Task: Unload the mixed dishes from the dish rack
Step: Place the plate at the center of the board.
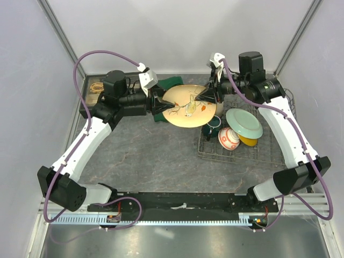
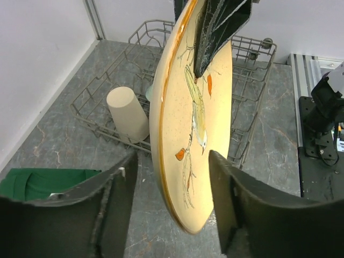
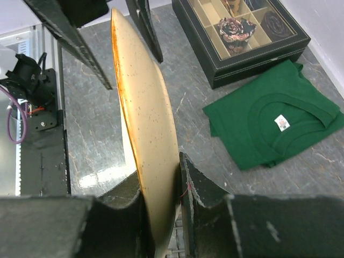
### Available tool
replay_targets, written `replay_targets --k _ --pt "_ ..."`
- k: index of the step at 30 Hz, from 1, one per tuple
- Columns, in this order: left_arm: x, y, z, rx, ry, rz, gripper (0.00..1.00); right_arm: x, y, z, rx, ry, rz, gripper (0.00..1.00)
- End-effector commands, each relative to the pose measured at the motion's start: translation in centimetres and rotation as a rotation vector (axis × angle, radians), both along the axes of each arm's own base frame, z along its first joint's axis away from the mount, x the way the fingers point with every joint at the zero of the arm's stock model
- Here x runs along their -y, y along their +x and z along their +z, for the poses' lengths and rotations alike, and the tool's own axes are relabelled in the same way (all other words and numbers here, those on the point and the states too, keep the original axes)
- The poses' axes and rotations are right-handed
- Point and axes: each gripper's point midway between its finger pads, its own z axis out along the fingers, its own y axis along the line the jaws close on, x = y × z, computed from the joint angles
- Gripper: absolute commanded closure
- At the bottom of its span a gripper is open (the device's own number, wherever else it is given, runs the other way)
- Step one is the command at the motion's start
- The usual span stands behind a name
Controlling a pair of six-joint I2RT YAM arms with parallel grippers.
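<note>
Overall, a grey marbled table (image 1: 145,156) is seen enclosed by plain white walls (image 1: 177,32) with metal corner posts (image 1: 59,29). At the far left a black compartmented tray (image 3: 242,37) is set on the table, and a folded green cloth (image 3: 274,123) is laid just beside it. Next, the left gripper (image 2: 172,157) is placed astride one rim of the cream plate (image 1: 185,107). Its jaws are partly open, and a gap is seen on at least one side, so the plate is not clamped by them. The plate is held on edge above the table, between the two arms, at the far left corner of the dish rack (image 1: 239,155). Its opposite rim is pinched tightly by the jaws of the right gripper (image 3: 161,172). In the rack, on the right of the table, a tilted beige tumbler (image 2: 127,114), a red-and-white patterned bowl (image 1: 228,138), a pale green plate (image 1: 244,122) and a small yellow patterned plate (image 1: 250,141) are seen.
</note>
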Motion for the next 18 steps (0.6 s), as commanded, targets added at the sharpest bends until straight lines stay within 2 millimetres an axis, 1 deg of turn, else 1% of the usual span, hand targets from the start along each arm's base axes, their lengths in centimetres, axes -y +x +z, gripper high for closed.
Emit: replay_targets --k 1,2,3,5,6,8,9,11,13,15,16,17,18 --pt "0.5 0.0 1.5 0.039 -0.027 -0.011 0.44 -1.0 -2.5 5.2 0.143 0.125 0.102 1.00" --pt "0.6 -0.1 1.4 0.034 -0.028 -0.018 0.48 -1.1 -2.6 5.2 0.143 0.127 0.104 1.00" --pt "0.7 -0.2 1.2 0.021 -0.028 -0.021 0.55 -1.1 -2.7 5.0 0.137 0.127 0.104 1.00" --pt "1.0 -0.4 1.1 0.016 -0.030 -0.037 0.65 -1.1 -2.8 5.2 0.143 0.132 0.105 1.00" --pt "1.0 -0.5 0.9 0.011 -0.029 -0.042 0.79 -1.1 -2.8 5.2 0.143 0.134 0.105 1.00" --pt "1.2 -0.8 0.6 0.004 -0.026 -0.049 0.85 -1.2 -2.9 5.3 0.141 0.138 0.106 1.00" --pt "1.2 -0.9 0.5 0.001 -0.026 -0.052 0.91 -1.2 -2.9 5.3 0.142 0.139 0.106 1.00" --pt "1.2 -1.3 0.3 -0.007 -0.025 -0.061 0.98 -1.2 -2.9 5.3 0.143 0.140 0.104 1.00" --pt "1.1 -1.5 0.2 -0.006 -0.025 -0.064 0.98 -1.1 -2.7 5.2 0.138 0.137 0.093 0.97" --pt "1.0 -1.6 0.0 -0.014 -0.023 -0.055 0.98 -1.0 -2.5 4.9 0.134 0.132 0.078 0.85" --pt "0.9 -1.2 -0.1 -0.018 -0.021 -0.032 0.98 -1.0 -2.5 4.7 0.130 0.129 0.076 0.80" --pt "0.8 -1.1 -0.5 -0.031 -0.014 -0.021 0.98 -1.0 -2.4 4.5 0.125 0.126 0.072 0.72" --pt "0.7 -1.1 -0.7 -0.034 -0.007 -0.015 0.98 -0.9 -2.3 4.4 0.127 0.122 0.061 0.67"
